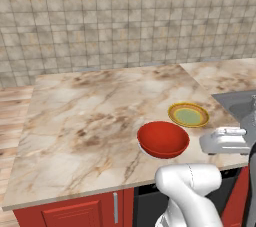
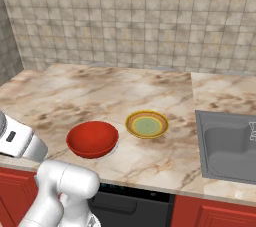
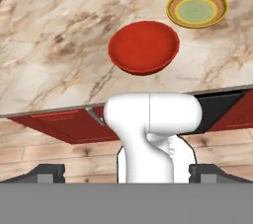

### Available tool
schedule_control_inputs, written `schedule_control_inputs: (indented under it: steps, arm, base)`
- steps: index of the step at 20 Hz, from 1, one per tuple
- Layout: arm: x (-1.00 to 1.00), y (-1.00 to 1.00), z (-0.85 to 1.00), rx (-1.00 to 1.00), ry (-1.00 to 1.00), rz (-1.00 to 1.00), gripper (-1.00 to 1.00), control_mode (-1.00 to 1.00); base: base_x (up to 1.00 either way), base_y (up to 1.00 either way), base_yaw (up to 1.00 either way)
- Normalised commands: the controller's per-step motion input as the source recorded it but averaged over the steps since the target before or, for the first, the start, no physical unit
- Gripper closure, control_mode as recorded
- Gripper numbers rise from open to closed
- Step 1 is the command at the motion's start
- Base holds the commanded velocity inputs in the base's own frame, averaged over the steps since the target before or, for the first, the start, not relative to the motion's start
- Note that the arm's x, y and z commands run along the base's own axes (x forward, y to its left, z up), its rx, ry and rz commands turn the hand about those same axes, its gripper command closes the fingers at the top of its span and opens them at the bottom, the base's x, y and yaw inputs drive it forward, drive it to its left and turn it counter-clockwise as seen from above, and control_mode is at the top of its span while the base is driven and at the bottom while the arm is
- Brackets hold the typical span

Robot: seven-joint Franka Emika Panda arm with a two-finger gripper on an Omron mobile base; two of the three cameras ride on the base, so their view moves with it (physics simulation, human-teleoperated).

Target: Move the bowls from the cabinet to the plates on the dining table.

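The red bowl (image 1: 163, 139) sits on the desk (image 1: 85, 121), near its front edge, and a thin white edge peeks out from under it in the right base view, so it seems to rest on the white plate (image 2: 111, 151), though nearly all of that plate is covered. Just beside it, further back and toward the sink (image 2: 230, 146), lies the yellow-rimmed plate (image 1: 188, 115) with its pale green centre; nothing is on it. The two are close but not touching.

In my hand view the red bowl (image 3: 143, 47) and the yellow-rimmed plate (image 3: 196, 8) lie beyond the desk's front edge, with red cupboard fronts (image 3: 64, 122) and a black appliance front (image 3: 217, 107) below it and wooden floor (image 3: 59, 151) under those.

My hand is held back from the desk, off its front edge, looking over my own arm toward the bowl. My finger tips (image 3: 47, 172) show low in the hand view, set wide to either side with nothing between them, so my jaws are released and hold nothing.

A tiled wall (image 2: 130, 21) rises behind the desk.
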Motion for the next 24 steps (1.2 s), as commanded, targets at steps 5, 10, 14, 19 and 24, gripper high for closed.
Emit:
schedule_control_inputs:
  steps: [5,10,14,19,24]
  arm:
    - [0.04,0.09,0.48,-0.05,0.03,0.14,-1.00,-1.00]
    - [0.39,0.00,0.00,0.00,0.14,0.01,-1.00,-1.00]
    - [0.58,0.00,-0.01,0.00,0.15,0.00,-1.00,-1.00]
    - [0.07,0.00,0.00,0.00,0.04,0.00,-1.00,-1.00]
    - [0.00,0.00,0.00,0.00,0.00,0.00,-1.00,-1.00]
  base:
    - [0.00,0.00,0.00]
    - [0.00,0.00,0.00]
    - [0.00,0.00,0.00]
    - [0.00,0.00,0.00]
    - [0.00,0.00,0.00]
